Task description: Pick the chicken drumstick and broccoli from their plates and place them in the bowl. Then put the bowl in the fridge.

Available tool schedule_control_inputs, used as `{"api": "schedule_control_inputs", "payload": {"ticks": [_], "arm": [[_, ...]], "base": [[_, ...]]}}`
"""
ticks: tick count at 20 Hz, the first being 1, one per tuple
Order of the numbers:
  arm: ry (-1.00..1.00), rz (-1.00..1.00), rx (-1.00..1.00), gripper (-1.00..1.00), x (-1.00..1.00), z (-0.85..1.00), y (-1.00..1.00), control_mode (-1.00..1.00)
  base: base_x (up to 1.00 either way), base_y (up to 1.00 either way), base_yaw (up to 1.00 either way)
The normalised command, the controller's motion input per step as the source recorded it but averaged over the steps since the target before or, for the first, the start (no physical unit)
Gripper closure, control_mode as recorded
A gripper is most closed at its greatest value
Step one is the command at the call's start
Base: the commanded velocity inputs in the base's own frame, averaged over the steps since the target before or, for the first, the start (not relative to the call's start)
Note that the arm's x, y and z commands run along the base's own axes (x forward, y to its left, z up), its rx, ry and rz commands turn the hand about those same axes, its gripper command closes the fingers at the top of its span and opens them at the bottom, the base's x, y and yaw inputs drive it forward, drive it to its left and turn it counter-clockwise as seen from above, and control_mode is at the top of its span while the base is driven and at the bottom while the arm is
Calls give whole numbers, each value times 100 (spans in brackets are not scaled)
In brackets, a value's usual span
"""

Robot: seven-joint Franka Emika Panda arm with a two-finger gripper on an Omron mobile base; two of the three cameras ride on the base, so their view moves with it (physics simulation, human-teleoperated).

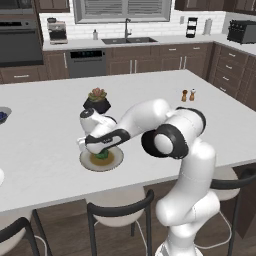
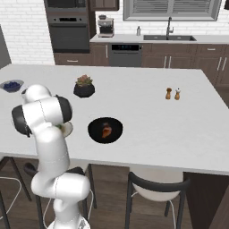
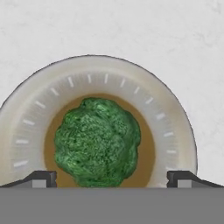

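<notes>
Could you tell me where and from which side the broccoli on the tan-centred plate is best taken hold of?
Grip the broccoli across its rounded crown, coming straight down from above. It is a compact lump at the centre of the flat plate, so its sides are free all round. The open end effector already hangs over it with a finger on either side.

A home kitchen; wall oven [image 2: 68, 30], sink [image 2: 169, 37], dishwasher [image 2: 125, 53]; brown cabinets [image 1: 227, 70]; stools [image 2: 155, 190] at white island worktop [image 2: 147, 116].
</notes>
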Motion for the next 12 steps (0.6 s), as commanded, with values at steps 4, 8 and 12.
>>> {"api": "schedule_control_inputs", "payload": {"ticks": [4,8,12], "arm": [[0,-1,-1,-100,3,-17,14,-100],[0,-2,-1,-100,0,-18,8,-100],[0,-4,0,-100,0,-20,0,-100]], "base": [[0,0,0],[0,0,0],[0,0,0]]}}
